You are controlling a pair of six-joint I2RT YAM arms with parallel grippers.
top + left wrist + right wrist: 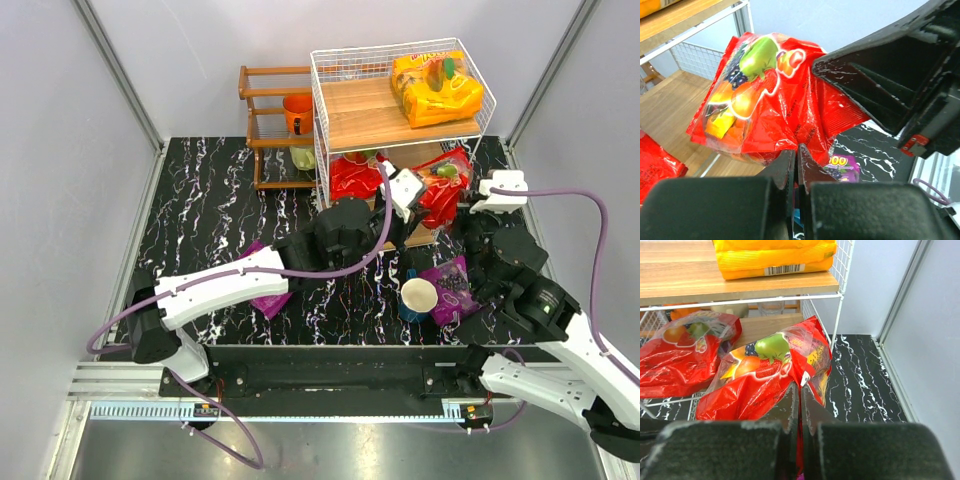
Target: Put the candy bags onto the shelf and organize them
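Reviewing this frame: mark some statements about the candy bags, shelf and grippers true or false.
1. The orange-yellow bag lies on the top board of the shelf. True.
2. The left gripper and right gripper both pinch one red bag. True.
3. Both purple bags are shelved. False: one purple bag lies on the table beside the blue mug, and the other purple bag lies under the left arm.
4. No bag lies below the top board. False: a second red bag lies there.

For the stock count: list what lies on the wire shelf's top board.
Only an orange-yellow candy bag at the right end of the top board; the rest shows bare wood. Whether anything lies beneath the bag is hidden.
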